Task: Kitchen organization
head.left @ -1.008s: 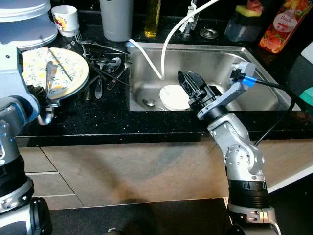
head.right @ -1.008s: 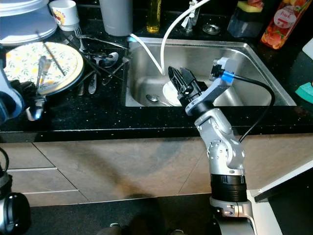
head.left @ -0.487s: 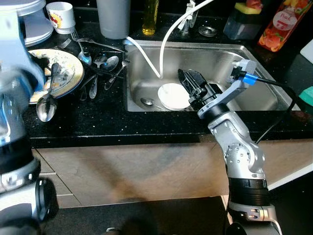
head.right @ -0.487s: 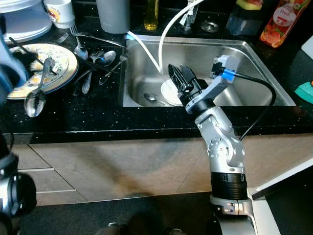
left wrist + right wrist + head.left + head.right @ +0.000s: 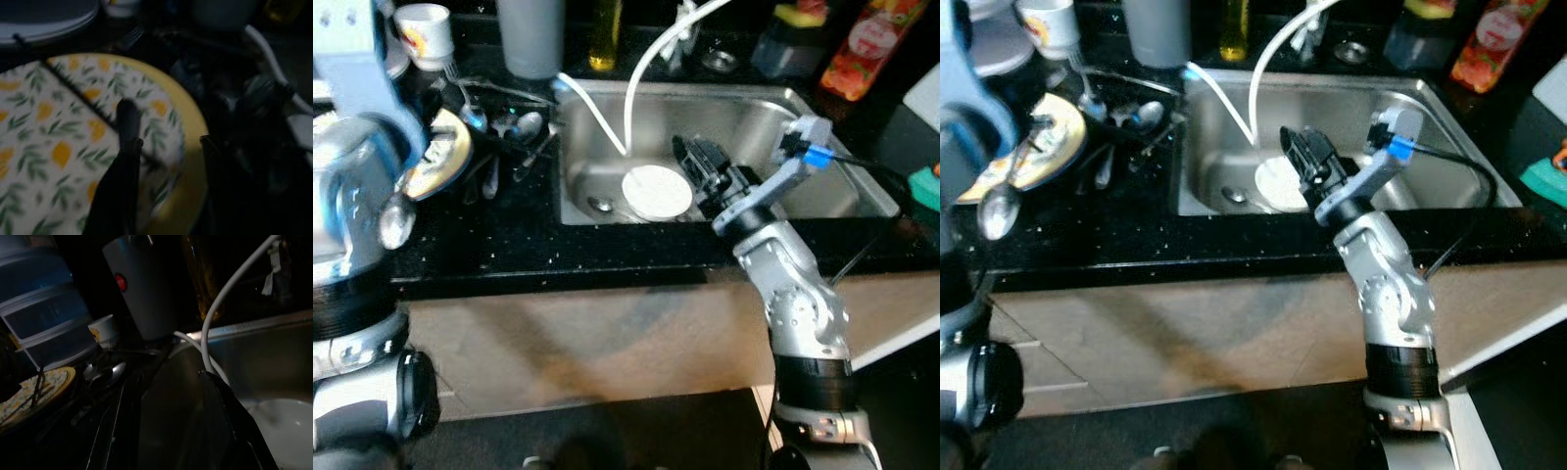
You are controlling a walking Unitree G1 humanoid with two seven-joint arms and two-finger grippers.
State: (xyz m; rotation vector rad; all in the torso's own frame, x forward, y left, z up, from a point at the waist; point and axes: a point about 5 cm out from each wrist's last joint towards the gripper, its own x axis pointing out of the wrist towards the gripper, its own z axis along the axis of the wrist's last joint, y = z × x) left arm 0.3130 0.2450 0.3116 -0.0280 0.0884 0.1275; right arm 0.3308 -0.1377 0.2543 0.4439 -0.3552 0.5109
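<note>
spoon point(image 5: 395, 221): hangs bowl-down at the counter's front edge, left of the sink, under the left arm; blurred
patterned plate point(image 5: 58, 147): yellow rim, leaf print, on the black counter point(image 5: 558, 255) left of the sink; a dark stick lies across it
left gripper point(image 5: 164, 147): over the plate's edge, fingers parted with a clear gap; whether it has the spoon, cannot tell
cutlery pile point(image 5: 504, 132): spoons and forks loose on the counter between plate and sink
sink point(image 5: 822, 127): steel basin, set in the counter
white plate point(image 5: 656, 192): flat on the sink floor, near the front wall
right gripper point(image 5: 697, 166): above the sink, just beside the white plate, fingers spread, nothing between them
white hose point(image 5: 641, 69): arcs from the back of the counter down into the basin
grey cup point(image 5: 530, 37): upright behind the sink's left corner
small mug point(image 5: 423, 27): left of the grey cup
orange bottle point(image 5: 862, 44): back right of the counter
</note>
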